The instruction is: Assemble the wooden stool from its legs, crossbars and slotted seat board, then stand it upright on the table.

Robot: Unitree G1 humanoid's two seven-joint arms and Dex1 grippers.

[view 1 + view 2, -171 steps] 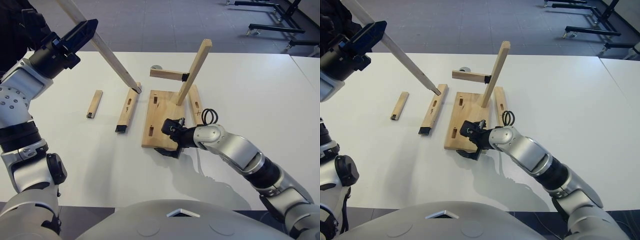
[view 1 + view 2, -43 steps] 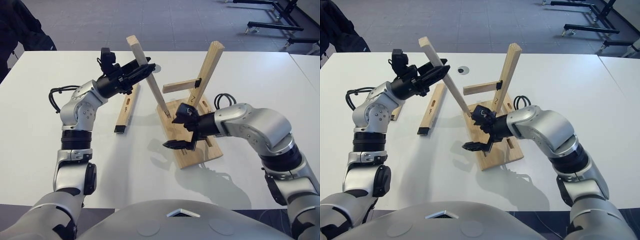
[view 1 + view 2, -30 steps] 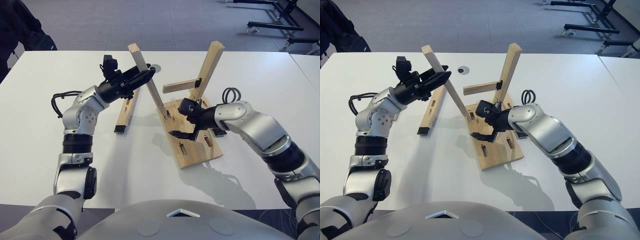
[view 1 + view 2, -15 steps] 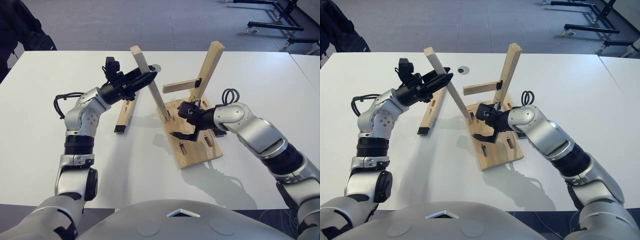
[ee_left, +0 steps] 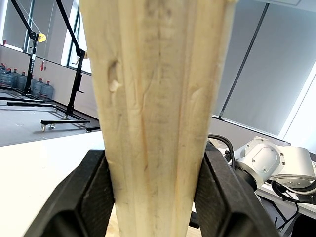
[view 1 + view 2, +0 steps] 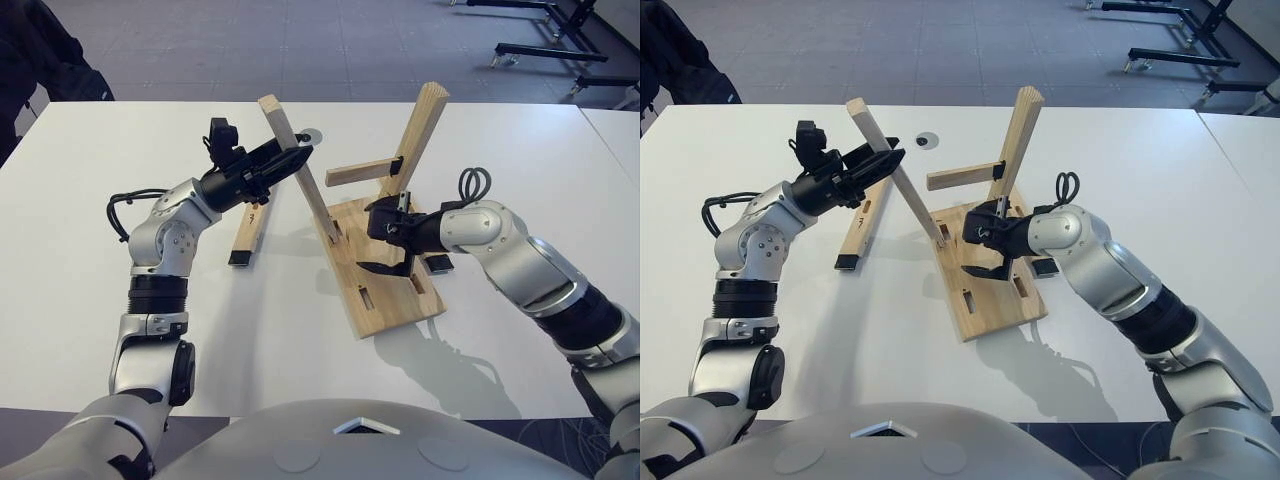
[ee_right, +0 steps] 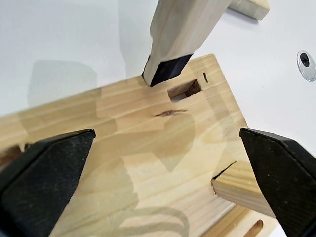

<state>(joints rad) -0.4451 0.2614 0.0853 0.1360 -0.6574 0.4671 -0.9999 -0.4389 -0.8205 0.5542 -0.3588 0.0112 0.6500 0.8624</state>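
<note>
The slotted seat board point(image 6: 385, 290) lies flat and turned askew on the white table point(image 6: 300, 350). One leg point(image 6: 412, 140) stands tilted in it, with a crossbar point(image 6: 355, 172) sticking out to the left. My left gripper point(image 6: 272, 163) is shut on a second leg point(image 6: 305, 180), held slanted. That leg's black tip point(image 7: 170, 69) rests on the board right beside an empty slot point(image 7: 183, 89). My right gripper point(image 6: 385, 247) hovers open just above the board's middle, holding nothing. A third leg point(image 6: 250, 225) lies flat to the left of the board.
Another wooden piece with a black end point(image 6: 435, 263) lies against the board's right side. A round grommet point(image 6: 928, 140) sits in the table behind the legs. Metal frames point(image 6: 555, 50) stand on the floor far off. Bare table lies in front and to the right.
Since the earliest frame the board has turned and the left arm has brought its leg down onto it. In the last second the right gripper drew a little to the right over the board.
</note>
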